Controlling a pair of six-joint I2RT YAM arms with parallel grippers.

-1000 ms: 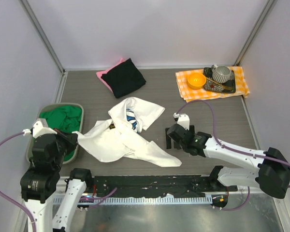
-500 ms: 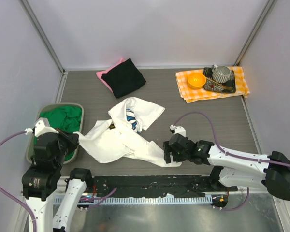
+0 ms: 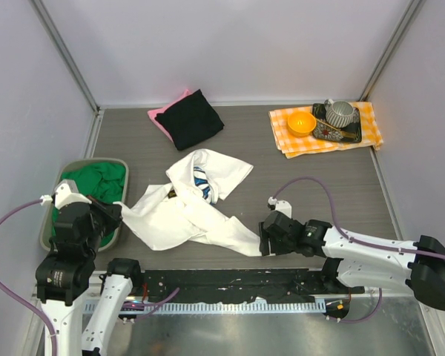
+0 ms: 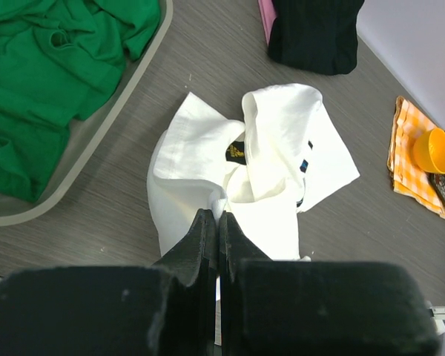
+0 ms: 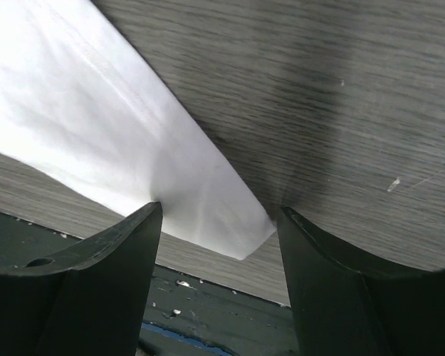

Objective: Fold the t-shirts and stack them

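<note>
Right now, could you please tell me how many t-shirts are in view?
4: a white t-shirt crumpled mid-table; a green t-shirt in the left bin; a black t-shirt folded on a pink t-shirt at the far edge. Others may hide beneath.

ROBOTICS LAB, TEST CELL: Plain pale wall panels (image 3: 230,44) set in aluminium frame posts (image 3: 65,53) box in a grey wood-grain tabletop (image 3: 252,148) on 3 sides. 2 white-and-black robot arms, the left arm (image 3: 59,274) and the right arm (image 3: 371,248), are bolted to a black mounting rail (image 3: 230,280) at the near edge and trail purple cables (image 3: 311,180). Household props stand in for a home: a white t-shirt (image 3: 185,215), a green t-shirt (image 3: 96,182) in a grey bin (image 3: 127,178), and an orange bowl (image 3: 301,122) and a cup (image 3: 341,113) on a checked cloth (image 3: 280,141).
</note>
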